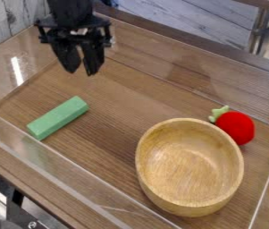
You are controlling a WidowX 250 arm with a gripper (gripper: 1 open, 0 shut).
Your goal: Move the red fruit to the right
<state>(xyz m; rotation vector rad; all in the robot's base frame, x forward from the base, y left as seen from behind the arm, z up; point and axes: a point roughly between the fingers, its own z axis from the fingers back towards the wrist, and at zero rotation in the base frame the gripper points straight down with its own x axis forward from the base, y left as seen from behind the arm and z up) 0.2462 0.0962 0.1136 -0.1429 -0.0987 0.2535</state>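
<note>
The red fruit (pixel 234 127) is small and round with a green leafy top. It rests on the wooden tabletop at the right, touching the far right rim of the wooden bowl (pixel 190 167). My gripper (pixel 81 59) hangs far away at the upper left, above the table. Its two dark fingers (pixel 67 57) point down with a narrow gap between them and nothing in it.
A green rectangular block (pixel 58 117) lies at the left, below the gripper. Clear plastic walls (pixel 29 54) enclose the table, with a small clear stand (pixel 76 29) at the back left.
</note>
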